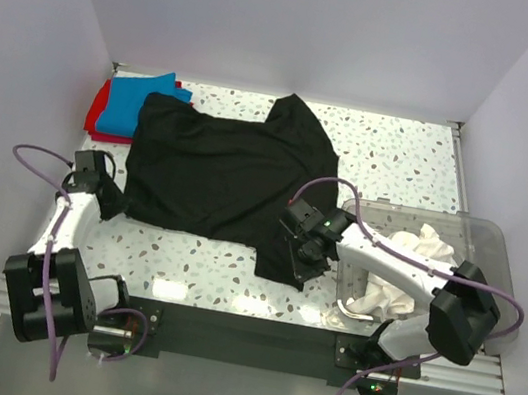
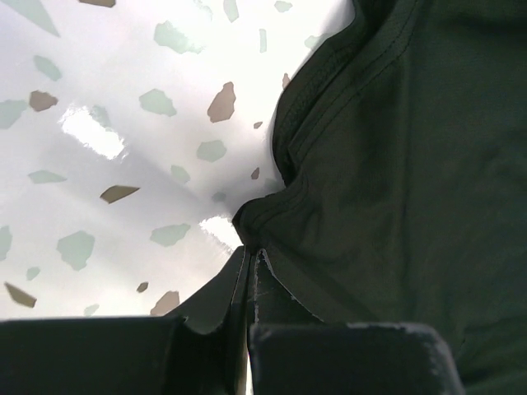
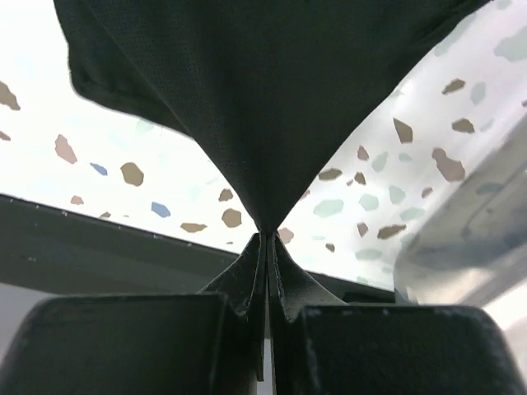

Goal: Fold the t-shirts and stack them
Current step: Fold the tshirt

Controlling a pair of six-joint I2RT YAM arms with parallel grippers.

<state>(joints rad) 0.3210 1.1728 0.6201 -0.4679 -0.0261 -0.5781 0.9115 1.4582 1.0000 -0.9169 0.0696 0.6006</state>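
Black t-shirt (image 1: 219, 165) spans left claw (image 2: 250, 255), right claw (image 3: 265, 239) (both pinching).

Overhead looks down — wrist cameras close on black t-shirt (image 1: 219, 165).

No text, label, brand, number or sign can be read in any of the three views. The black t-shirt (image 1: 219, 165) shows only plain cloth, with no legible print or tag.
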